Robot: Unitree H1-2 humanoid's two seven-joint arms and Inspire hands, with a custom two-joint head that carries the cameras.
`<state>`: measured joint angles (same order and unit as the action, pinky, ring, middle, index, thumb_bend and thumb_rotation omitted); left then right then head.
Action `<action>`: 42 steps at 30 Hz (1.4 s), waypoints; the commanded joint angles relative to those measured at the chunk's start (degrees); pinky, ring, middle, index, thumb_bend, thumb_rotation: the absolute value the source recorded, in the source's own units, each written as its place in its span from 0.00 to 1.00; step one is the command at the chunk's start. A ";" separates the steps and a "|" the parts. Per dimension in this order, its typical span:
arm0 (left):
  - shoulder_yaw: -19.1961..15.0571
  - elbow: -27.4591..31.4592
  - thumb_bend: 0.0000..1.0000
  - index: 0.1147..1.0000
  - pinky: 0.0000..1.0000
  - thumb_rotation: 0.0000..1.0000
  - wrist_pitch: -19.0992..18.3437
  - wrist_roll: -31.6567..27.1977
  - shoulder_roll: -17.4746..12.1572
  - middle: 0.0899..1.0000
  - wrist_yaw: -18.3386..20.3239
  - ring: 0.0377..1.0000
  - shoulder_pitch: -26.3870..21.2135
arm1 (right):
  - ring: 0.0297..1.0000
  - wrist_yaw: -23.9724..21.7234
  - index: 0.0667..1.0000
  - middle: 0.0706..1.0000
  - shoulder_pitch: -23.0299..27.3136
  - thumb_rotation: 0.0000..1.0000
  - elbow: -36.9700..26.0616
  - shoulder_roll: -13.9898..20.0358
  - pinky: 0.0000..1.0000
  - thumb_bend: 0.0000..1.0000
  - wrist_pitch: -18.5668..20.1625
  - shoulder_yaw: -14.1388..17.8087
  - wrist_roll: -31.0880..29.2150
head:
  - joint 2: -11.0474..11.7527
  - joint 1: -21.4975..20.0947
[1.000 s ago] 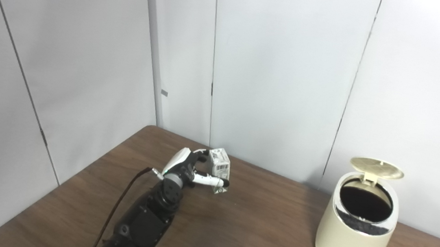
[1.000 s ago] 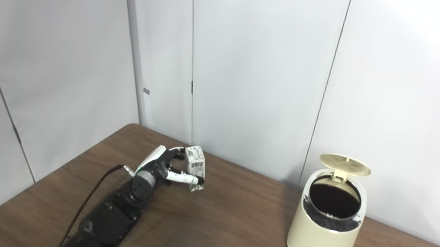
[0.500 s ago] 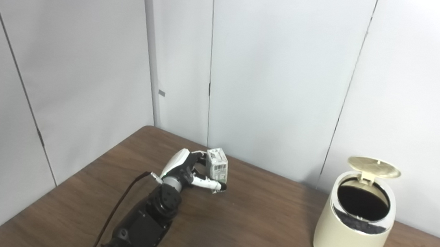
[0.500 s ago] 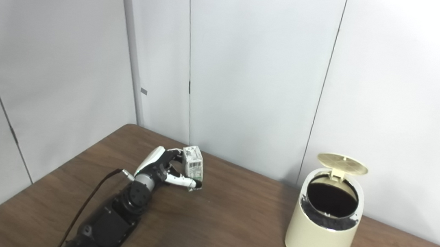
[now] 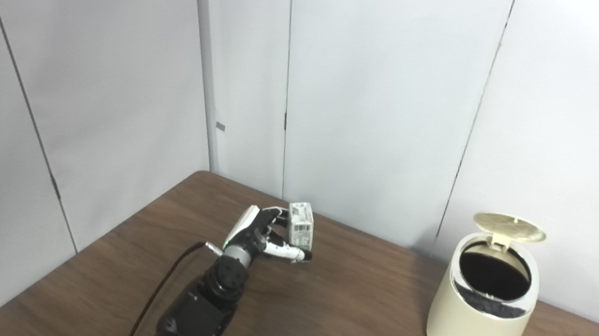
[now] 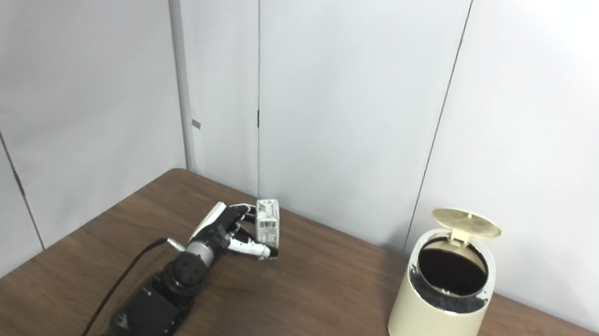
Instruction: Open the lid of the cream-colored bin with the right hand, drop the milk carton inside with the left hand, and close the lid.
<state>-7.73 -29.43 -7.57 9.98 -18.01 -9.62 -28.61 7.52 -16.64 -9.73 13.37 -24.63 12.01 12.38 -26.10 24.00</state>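
Note:
My left hand [image 5: 261, 236] is shut on a small white milk carton [image 5: 300, 230] with a barcode and green print, held upright just above the brown table at the left. The carton [image 6: 267, 228] shows between fingers and thumb in both views. Far to the right stands the cream-colored bin [image 5: 481, 320], its round lid [image 5: 510, 227] tipped up and back, the dark inside [image 6: 452, 272] exposed. A wide stretch of table separates the hand from the bin. My right hand is out of view.
The wooden table [image 5: 350, 318] meets pale wall panels [image 5: 384, 99] close behind the carton and the bin. The table's left edge [image 5: 97, 241] runs diagonally near my left arm [image 5: 201, 308]. A dark cable [image 5: 159, 287] trails along the forearm.
The left hand has turned a little with the carton and shifted slightly right. The bin and its lid have kept their pose; the camera moved a bit early on.

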 commanded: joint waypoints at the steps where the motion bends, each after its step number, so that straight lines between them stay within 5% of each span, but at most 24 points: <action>1: -1.49 -1.55 0.65 0.54 0.55 0.00 3.73 -1.37 1.76 0.52 -3.93 0.59 -2.55 | 0.66 0.12 0.64 0.66 0.36 0.29 -1.53 -0.02 0.53 0.20 -1.40 0.26 -0.91 | -0.03 -0.09; 3: -3.38 -2.78 0.54 0.44 0.51 0.00 5.24 -2.74 3.22 0.49 -6.36 0.57 -3.13 | 0.66 -0.06 0.64 0.66 0.31 0.27 -1.95 -0.17 0.54 0.20 -0.95 0.25 -0.93 | -0.03 -0.09; 5: -5.76 -3.49 0.52 0.42 0.63 0.00 5.23 -5.16 4.92 0.46 -8.28 0.66 -3.94 | 0.66 -0.21 0.64 0.66 0.35 0.29 -1.88 -0.09 0.54 0.20 -0.98 0.26 -0.68 | -0.01 -0.10; 9: -9.11 -4.04 0.52 0.41 0.65 0.00 4.38 -9.61 7.04 0.45 -8.73 0.58 -5.13 | 0.66 -0.42 0.64 0.67 0.42 0.31 -2.03 -0.12 0.54 0.20 -0.55 0.24 -0.32 | -0.04 -0.18; 23: -8.27 -3.48 0.51 0.37 0.66 0.00 5.44 -12.10 6.47 0.50 -6.02 0.53 -5.84 | 0.66 -0.12 0.65 0.67 2.78 0.30 -0.38 -1.70 0.53 0.21 0.62 -1.12 2.10 | 1.44 -2.63; 27: -7.65 4.10 0.52 0.38 0.71 0.00 4.52 -12.49 7.70 0.48 -5.64 0.50 -3.91 | 0.66 0.41 0.65 0.67 4.71 0.37 0.81 -3.36 0.53 0.23 0.84 -2.32 3.87 | 1.80 -5.84; 35: -4.56 25.54 0.52 0.39 0.57 0.00 4.64 -10.10 12.31 0.46 -5.82 0.53 1.98 | 0.64 2.88 0.62 0.65 10.39 0.55 4.89 -6.96 0.50 0.25 0.40 -5.46 9.53 | 2.09 -14.41; 39: -1.84 33.54 0.52 0.40 0.49 0.00 10.21 -7.42 13.76 0.44 -5.08 0.47 4.88 | 0.62 4.82 0.63 0.64 12.74 0.61 5.49 -8.42 0.49 0.21 3.94 -7.04 14.73 | 2.13 -17.48; 42: 0.35 37.99 0.52 0.41 0.39 0.00 17.24 -4.51 15.01 0.44 -5.32 0.42 6.56 | 0.61 5.84 0.62 0.63 14.48 0.54 6.66 -9.52 0.49 0.18 5.01 -7.77 15.27 | 2.44 -18.31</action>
<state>-7.94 5.22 4.40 3.68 -3.24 -14.94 -20.41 11.99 -1.51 -5.36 5.01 -19.67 4.83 27.53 -23.64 5.63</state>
